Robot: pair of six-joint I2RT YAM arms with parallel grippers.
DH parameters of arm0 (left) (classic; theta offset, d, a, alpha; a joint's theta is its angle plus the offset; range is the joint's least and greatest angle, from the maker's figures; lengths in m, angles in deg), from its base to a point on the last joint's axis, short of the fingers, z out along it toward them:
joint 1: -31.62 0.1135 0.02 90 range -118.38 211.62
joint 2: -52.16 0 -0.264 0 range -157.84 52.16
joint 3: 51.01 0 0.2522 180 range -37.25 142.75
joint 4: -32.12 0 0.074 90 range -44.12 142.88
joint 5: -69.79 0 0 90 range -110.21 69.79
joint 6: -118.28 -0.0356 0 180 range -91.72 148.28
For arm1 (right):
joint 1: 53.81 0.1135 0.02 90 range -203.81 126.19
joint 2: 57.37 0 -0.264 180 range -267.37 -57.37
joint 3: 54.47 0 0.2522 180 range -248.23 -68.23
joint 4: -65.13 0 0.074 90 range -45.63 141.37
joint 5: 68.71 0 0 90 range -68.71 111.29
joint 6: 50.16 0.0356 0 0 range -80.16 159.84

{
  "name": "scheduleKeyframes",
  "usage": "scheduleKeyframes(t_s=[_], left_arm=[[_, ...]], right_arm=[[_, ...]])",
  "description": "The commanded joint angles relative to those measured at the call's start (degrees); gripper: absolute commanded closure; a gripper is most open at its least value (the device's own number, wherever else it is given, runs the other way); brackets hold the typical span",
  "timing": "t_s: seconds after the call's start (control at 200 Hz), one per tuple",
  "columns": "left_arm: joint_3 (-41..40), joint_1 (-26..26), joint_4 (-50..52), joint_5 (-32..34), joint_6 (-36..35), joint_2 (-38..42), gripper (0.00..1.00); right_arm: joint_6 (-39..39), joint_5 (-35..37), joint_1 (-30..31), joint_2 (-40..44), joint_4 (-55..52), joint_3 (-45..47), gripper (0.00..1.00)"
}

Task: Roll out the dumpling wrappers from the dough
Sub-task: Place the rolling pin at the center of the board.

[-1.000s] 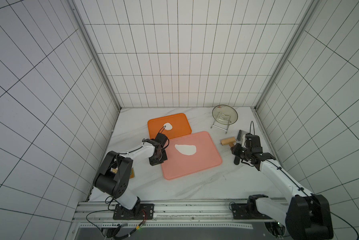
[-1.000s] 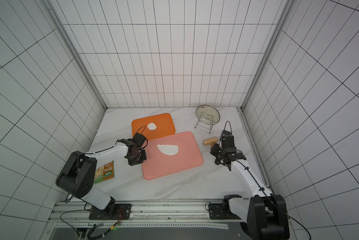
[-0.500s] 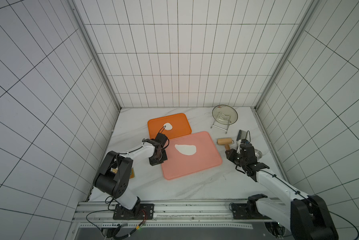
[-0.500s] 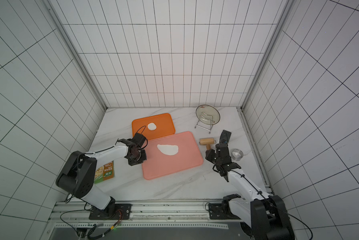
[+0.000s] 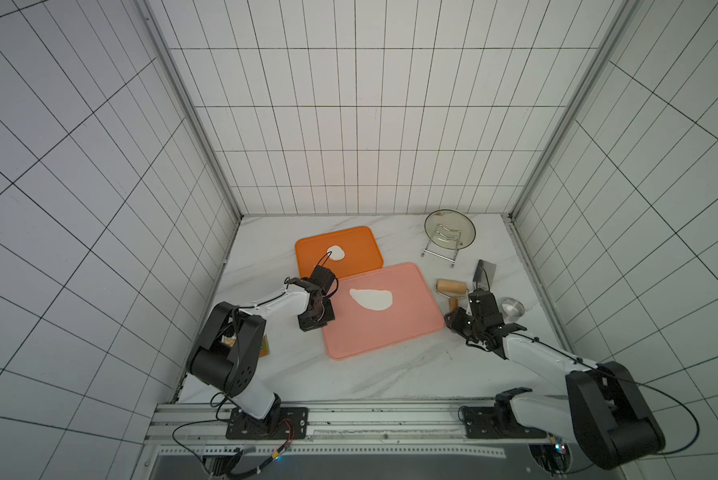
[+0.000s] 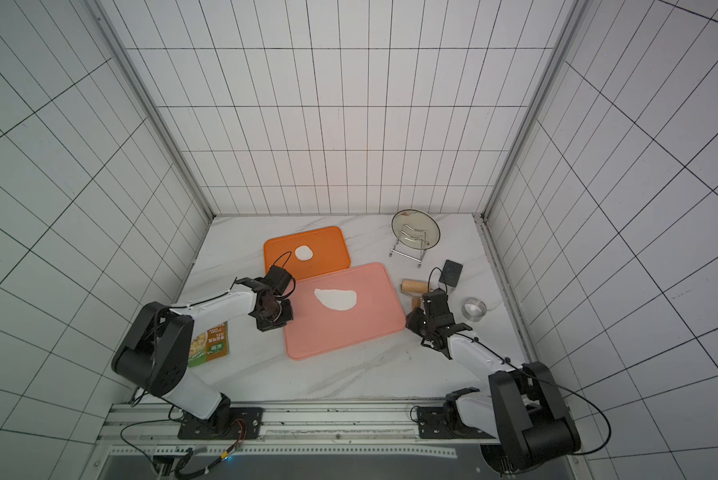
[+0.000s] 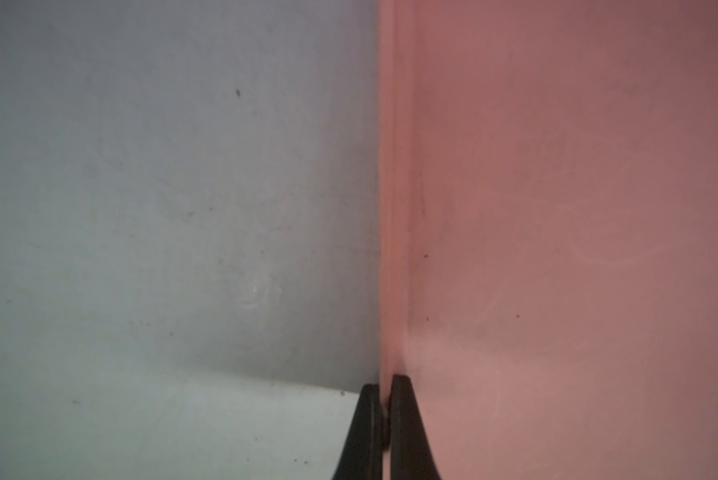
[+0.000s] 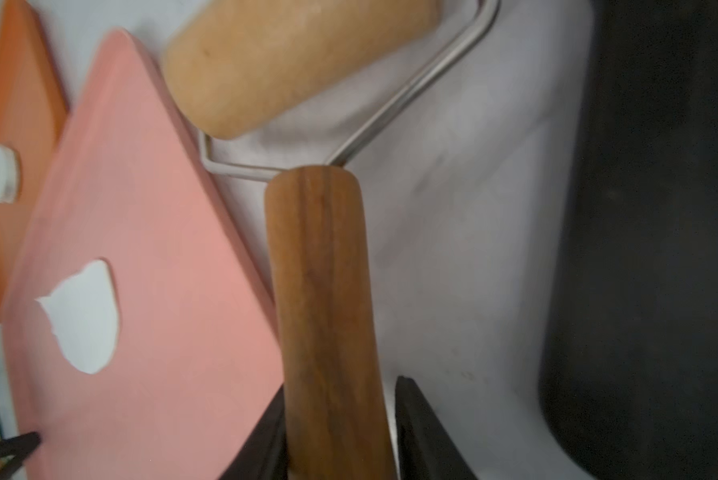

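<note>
Right gripper (image 8: 341, 382) straddles the dark wooden handle (image 8: 320, 270) of the pastry roller. We see one finger against the handle and a thin strip of tabletop between the handle and the other finger, so the jaws stand parted and do not clamp it. The roller's pale drum (image 8: 299, 62) rests on the marble tabletop (image 5: 390, 374) just beside the pink tray (image 5: 415, 332), on the robot's right. A bent wire frame (image 8: 411, 89) joins the drum to the handle.

Left gripper (image 7: 384, 386) is pressed together on the rim of the pink tray at the opposite edge. One finger sits outside over the tabletop and the other inside the tray.

We locate the dough sheet (image 5: 371, 299) flat on the pink tray, in its far half. It is thin and white, with an irregular outline. It lies between the two grippers and touches neither. It is near the left gripper and well apart from the right gripper, with bare tray on both sides.

We locate the small dough lump (image 5: 335, 252) on the orange tray (image 5: 361, 241), which lies just behind the pink tray. The lump is beyond the left gripper and far from the right one.

The steel ring cutter (image 5: 513, 308) stands on the tabletop near the right gripper, on the side away from the pink tray
</note>
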Motion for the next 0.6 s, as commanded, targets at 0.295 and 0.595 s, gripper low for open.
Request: scheduleKeyframes(t_s=[0.295, 0.595], left_arm=[[-0.6, 0.6, -0.5, 3.0, 0.5, -0.4, 0.95], [-1.1, 1.4, 1.0, 5.6, 0.9, 0.6, 0.95]], right_arm=[[-2.8, 3.2, 0.3, 3.1, -18.8, -5.8, 0.56], [-6.5, 6.6, -3.8, 7.0, -33.9, -18.1, 0.51]])
